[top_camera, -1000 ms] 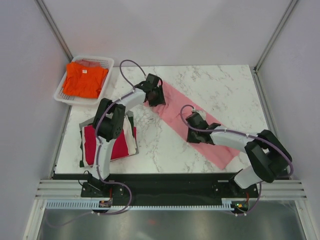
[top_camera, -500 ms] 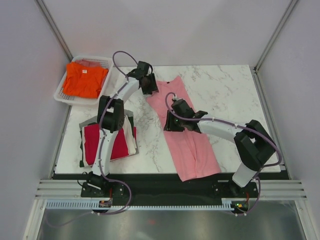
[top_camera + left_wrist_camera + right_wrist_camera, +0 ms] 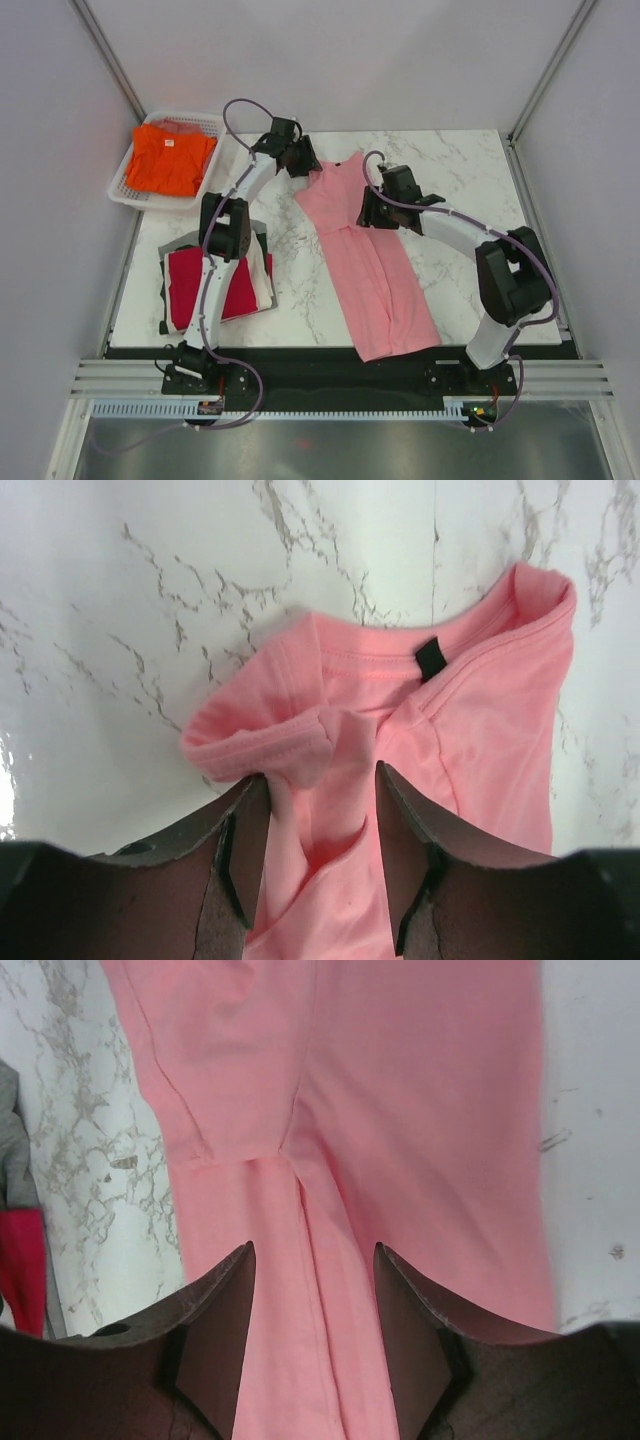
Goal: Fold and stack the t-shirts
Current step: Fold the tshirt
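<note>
The left pincer is part open over the light pink t-shirt's bunched shoulder near the tabletop's far edge, while the right pincer gapes empty above its upper half

The pink t-shirt has been swung round on the worktop.
Lying diagonally a second ago, the strip is now running from far centre towards the near edge. The left gripper is part open over the collar end. The right gripper is rising from mid-strip, its jaws parting.
</note>
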Robot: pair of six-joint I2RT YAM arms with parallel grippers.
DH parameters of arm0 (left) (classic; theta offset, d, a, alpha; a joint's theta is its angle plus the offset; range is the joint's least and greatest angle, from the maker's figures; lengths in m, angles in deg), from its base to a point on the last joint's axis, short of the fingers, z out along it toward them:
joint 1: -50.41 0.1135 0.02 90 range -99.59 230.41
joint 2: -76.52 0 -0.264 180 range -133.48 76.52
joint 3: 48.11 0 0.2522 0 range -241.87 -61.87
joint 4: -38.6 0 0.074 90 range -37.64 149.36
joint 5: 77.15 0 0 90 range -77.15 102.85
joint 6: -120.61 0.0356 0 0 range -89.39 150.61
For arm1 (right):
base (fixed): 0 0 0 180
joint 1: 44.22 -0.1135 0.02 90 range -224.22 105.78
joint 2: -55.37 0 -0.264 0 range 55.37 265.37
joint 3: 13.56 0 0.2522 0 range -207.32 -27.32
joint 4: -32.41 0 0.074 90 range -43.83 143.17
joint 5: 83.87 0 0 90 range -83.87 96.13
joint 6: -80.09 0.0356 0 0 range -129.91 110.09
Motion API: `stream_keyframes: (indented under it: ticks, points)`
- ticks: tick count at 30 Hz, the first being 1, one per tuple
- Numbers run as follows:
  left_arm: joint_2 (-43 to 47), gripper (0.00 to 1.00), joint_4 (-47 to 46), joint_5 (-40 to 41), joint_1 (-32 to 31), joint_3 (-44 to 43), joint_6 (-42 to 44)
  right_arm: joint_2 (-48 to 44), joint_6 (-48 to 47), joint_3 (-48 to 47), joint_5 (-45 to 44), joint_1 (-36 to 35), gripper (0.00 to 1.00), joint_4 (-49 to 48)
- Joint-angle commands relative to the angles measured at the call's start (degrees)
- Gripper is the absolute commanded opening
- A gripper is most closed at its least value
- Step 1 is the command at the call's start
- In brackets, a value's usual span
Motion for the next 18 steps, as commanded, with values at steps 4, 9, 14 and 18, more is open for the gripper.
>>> stream_keyframes:
  ticks: [4, 9, 14, 18]
  points:
    - [-0.8, 0.53, -6.6, -3.8, 2.2, -2.9, -3.4, 6.6, -1.2, -2.5, 3.9, -0.8, 0.60, -1.1]
    - [-1.1, 0.53, -7.3, -4.3, 3.0, -2.9, -3.6, 7.6, -1.2, -1.7, 4.9, -1.9, 0.62, -1.2]
    - [-1.8, 0.53, -8.2, -5.0, 3.2, -3.0, -4.8, 6.0, -0.8, -0.5, 9.8, -5.5, 0.61, -2.3]
    - [-1.2, 0.53, -8.4, -5.3, 3.2, -2.9, -4.9, 1.4, 0.2, 1.5, 11.4, -5.2, 0.62, -2.9]
